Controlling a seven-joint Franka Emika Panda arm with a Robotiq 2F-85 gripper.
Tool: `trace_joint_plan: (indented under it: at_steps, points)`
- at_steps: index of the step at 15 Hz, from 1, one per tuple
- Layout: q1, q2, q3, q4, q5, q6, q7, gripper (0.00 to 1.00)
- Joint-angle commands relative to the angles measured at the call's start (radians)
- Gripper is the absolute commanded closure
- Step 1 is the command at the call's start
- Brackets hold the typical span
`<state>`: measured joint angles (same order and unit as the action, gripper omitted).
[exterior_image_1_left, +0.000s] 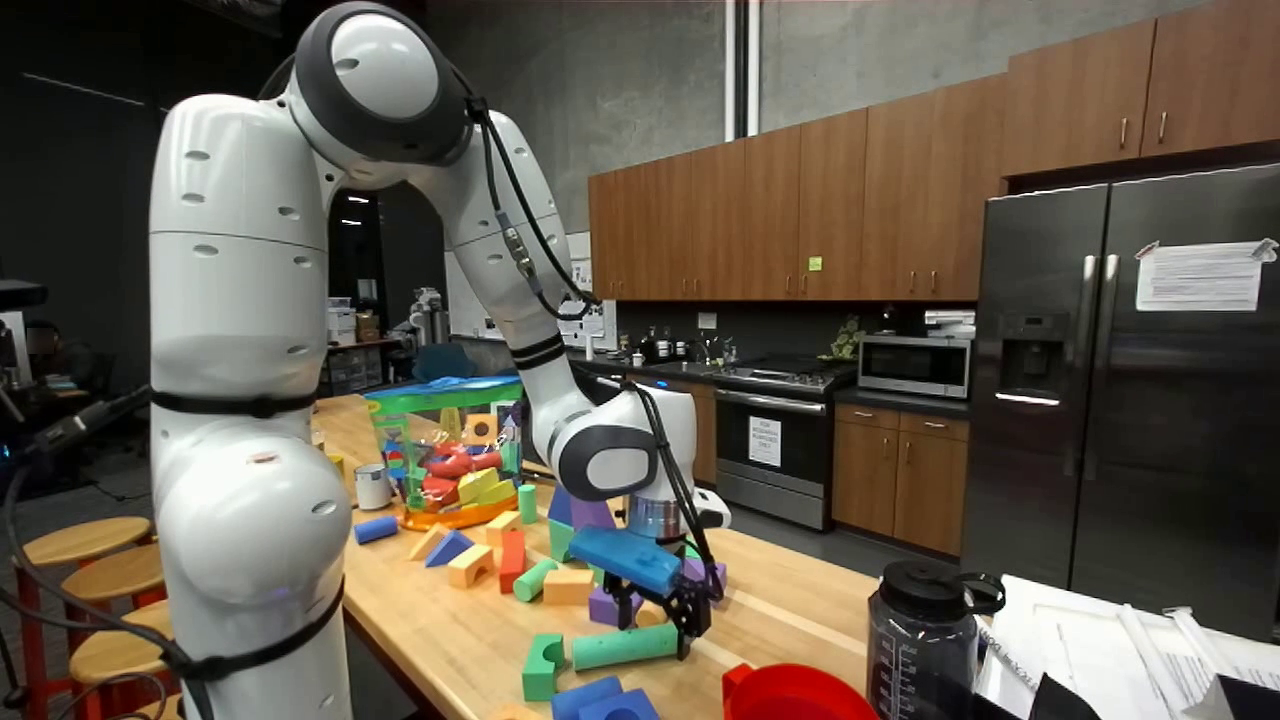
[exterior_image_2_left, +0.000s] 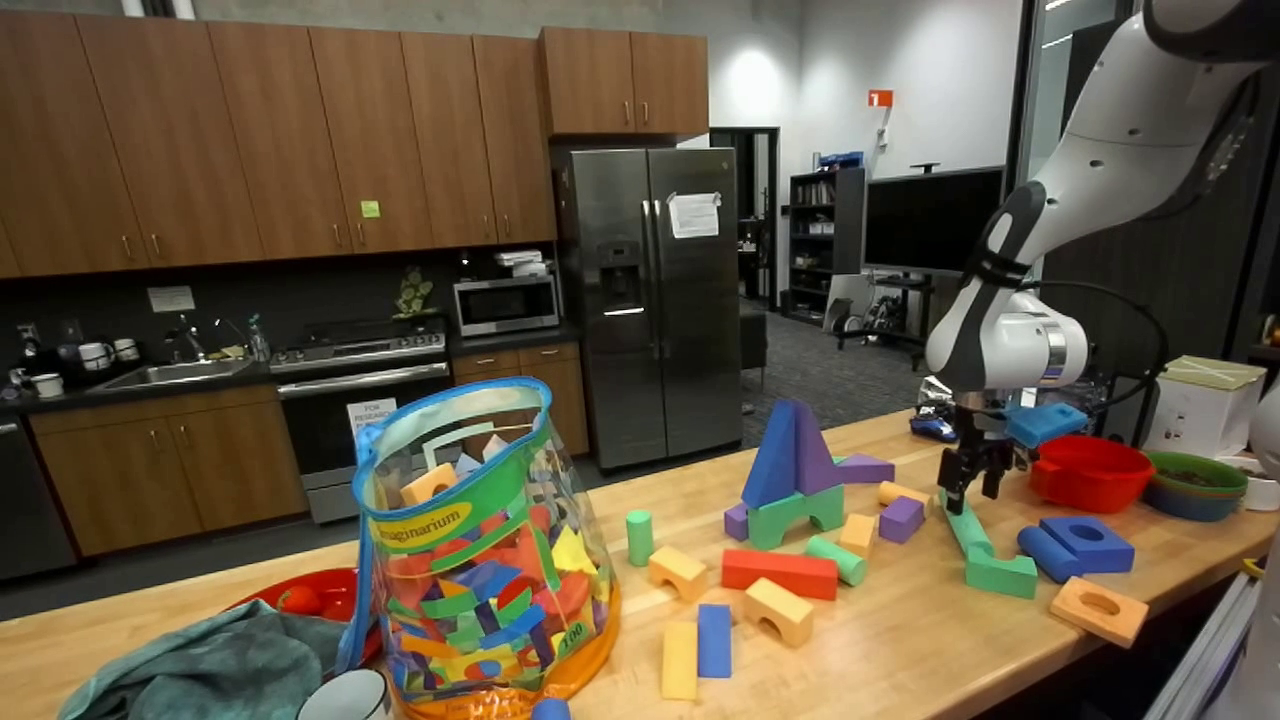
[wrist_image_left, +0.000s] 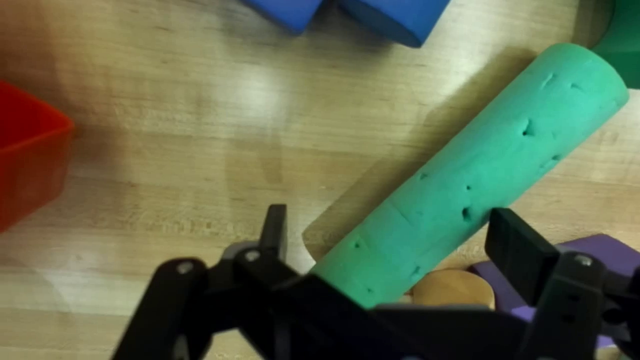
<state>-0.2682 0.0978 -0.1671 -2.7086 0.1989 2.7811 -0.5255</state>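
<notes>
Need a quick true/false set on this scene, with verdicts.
1. In the wrist view, the long green cylinder shows between the open jaws of the gripper. True.
2. That cylinder stands upright. False: it lies on its side.
3. Its surface is unmarked. False: nicks dot it.
4. A blue block with a hole lies beside a blue cylinder. True.
5. That hole is square. False: it is round.
6. A paper is fixed to the fridge. True.

In your wrist view, the long cylinder (wrist_image_left: 465, 185) has the bowl (wrist_image_left: 30, 175) at 9 o'clock, a short cylinder (wrist_image_left: 400, 20) at 11, an arch block (wrist_image_left: 620, 50) at 2.
</notes>
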Motion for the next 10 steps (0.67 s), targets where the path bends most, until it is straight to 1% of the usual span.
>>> trace_joint_plan:
  at_steps: [1, 5, 8, 9, 10]
  points:
    - [-0.006, -0.024, -0.012, -0.029, -0.015, 0.066, -0.005, 0.00]
    - [-0.003, -0.016, -0.017, -0.042, -0.015, 0.164, 0.002, 0.00]
    - [0.001, -0.010, -0.030, -0.052, -0.032, 0.207, 0.021, 0.00]
    - [0.008, 0.002, -0.043, -0.057, -0.051, 0.255, 0.048, 0.00]
    - [0.004, -0.004, -0.042, -0.057, -0.056, 0.243, 0.027, 0.00]
